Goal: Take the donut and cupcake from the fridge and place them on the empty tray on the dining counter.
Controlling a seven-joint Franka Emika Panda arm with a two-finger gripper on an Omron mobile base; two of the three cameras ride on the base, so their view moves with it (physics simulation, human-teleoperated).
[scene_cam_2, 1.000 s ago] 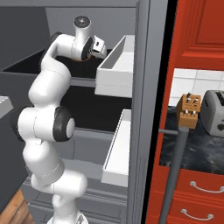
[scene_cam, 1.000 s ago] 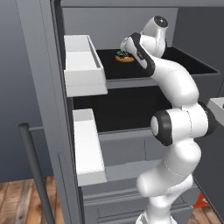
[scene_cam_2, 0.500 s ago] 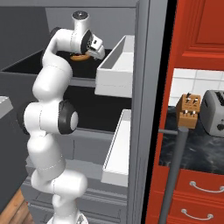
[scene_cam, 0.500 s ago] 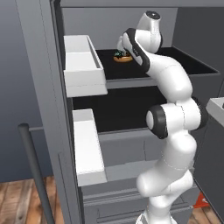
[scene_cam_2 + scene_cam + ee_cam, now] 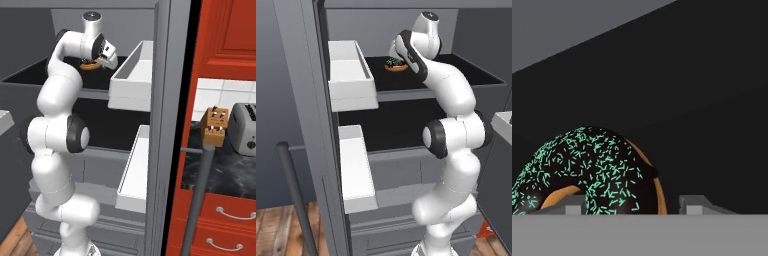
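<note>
Gripper [image 5: 627, 209] down at the donut [image 5: 592, 172], fingertips [image 5: 699, 205] straddling its iced side, grip not discernible, donut on top black shelf [image 5: 431, 75] of the fridge [image 5: 306, 100]

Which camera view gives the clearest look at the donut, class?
The hand view: the donut looms close, its chocolate icing and teal sprinkles sharp. The left base view shows it small on the fridge's top shelf. The right base view shows a tan sliver beside the gripper.
</note>
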